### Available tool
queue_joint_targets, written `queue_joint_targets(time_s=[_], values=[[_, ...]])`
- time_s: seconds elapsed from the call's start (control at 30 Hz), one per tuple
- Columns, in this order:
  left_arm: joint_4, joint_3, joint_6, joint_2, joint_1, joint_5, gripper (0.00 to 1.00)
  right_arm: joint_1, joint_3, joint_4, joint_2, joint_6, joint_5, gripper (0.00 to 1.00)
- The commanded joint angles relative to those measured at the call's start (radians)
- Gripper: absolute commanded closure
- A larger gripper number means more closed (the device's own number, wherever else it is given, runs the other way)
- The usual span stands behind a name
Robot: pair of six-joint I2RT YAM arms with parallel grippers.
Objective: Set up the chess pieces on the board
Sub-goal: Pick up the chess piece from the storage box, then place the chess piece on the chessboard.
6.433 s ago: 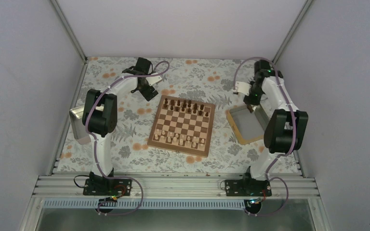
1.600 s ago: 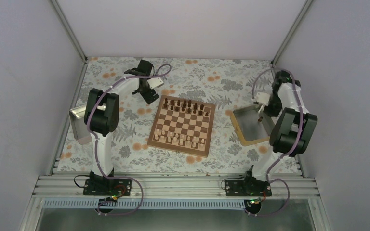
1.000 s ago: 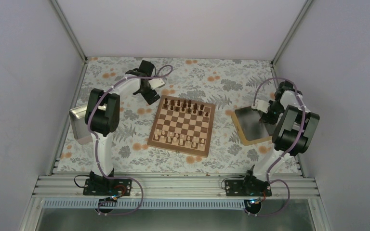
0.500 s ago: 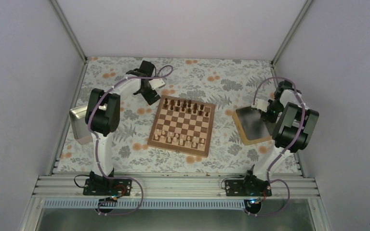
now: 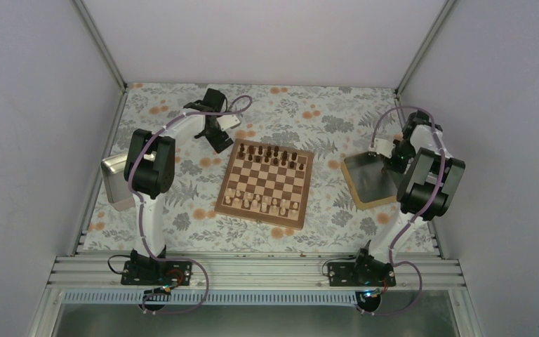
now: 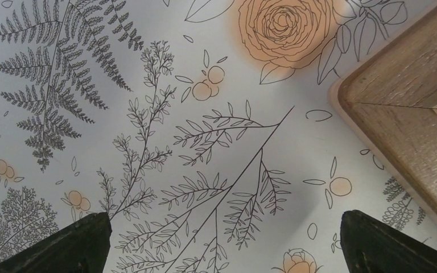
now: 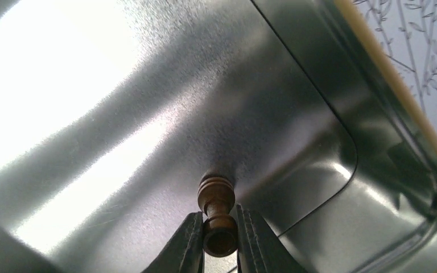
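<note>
Right tool (image 7: pixel 219 239) pinching a dark chessman (image 7: pixel 216 196) in the tray (image 7: pixel 119 96), bench's right edge.
Your board (image 5: pixel 267 181) lies toward bench centre.

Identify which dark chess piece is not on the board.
The dark piece pinched by the right gripper in the metal tray; the other dark pieces stand on the board, far rows.

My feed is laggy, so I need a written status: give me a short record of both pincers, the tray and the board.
left pincer: open, holding nothing, above the flowered cloth beside a corner of the board
right pincer: shut on a dark chess piece, inside the metal tray
metal tray: no other piece visible in it
board: dark pieces on far rows, pale pieces on near rows
</note>
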Motion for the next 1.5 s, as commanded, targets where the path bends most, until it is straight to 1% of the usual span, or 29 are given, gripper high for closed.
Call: queue_joint_targets(time_s=[0.0,0.07,0.3,0.43,0.57,0.73,0.93,1.03,1.27,1.47], values=[[0.004,-0.013,0.007,-0.009,-0.004,-0.019,0.00,-0.008,0.081,-0.089,-0.011,0.006,-0.039,0.92],[0.007,-0.015,0.008,-0.011,-0.001,-0.022,0.00,-0.006,0.101,-0.117,-0.011,0.006,-0.046,0.92],[0.010,-0.021,0.011,-0.015,-0.001,-0.021,0.00,-0.001,0.100,-0.127,-0.009,0.014,-0.049,0.92],[0.020,-0.029,0.017,-0.022,0.012,-0.044,0.00,0.036,0.149,-0.156,-0.008,0.026,-0.059,0.92],[0.022,-0.029,0.017,-0.032,0.041,-0.045,0.00,0.134,0.228,-0.212,-0.005,0.057,-0.055,0.92],[0.020,-0.027,0.017,-0.046,0.062,-0.047,0.00,0.319,0.350,-0.289,0.036,0.126,-0.090,0.92],[0.021,-0.029,0.020,-0.054,0.064,-0.056,0.00,0.503,0.450,-0.291,0.145,0.190,-0.097,0.92],[0.022,-0.030,0.021,-0.058,0.062,-0.057,0.00,0.576,0.462,-0.274,0.188,0.211,-0.091,0.91],[0.024,-0.032,0.023,-0.070,0.067,-0.054,0.00,0.683,0.457,-0.231,0.243,0.251,-0.057,0.91],[0.023,-0.033,0.024,-0.070,0.068,-0.049,0.00,0.722,0.439,-0.227,0.253,0.273,-0.021,0.91]])
